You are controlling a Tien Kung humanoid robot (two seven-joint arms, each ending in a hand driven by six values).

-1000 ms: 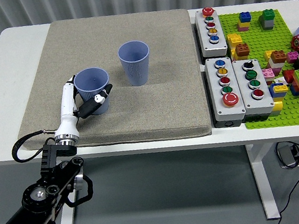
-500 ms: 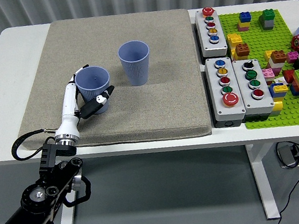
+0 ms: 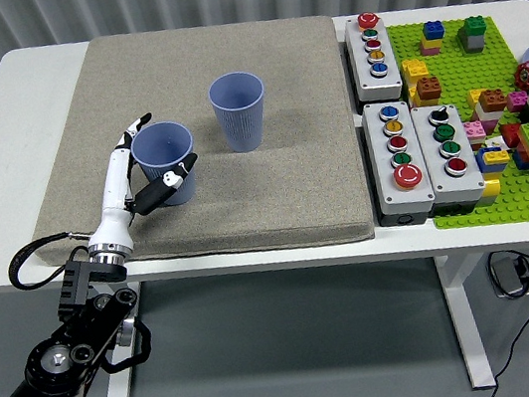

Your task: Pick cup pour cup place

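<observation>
Head view: left hand (image 3: pixel 144 167) is opening around the near blue cup (image 3: pixel 166 161) upright beside the far cup (image 3: pixel 239 111); contents indiscernible.

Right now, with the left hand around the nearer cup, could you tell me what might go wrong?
1. The left hand only partly wraps the near cup: thumb in front, fingers behind. It might slip or tip when lifted.
2. The far cup stands close by; a swing toward it could knock it over.
3. The soft grey mat may make cups less stable.
</observation>
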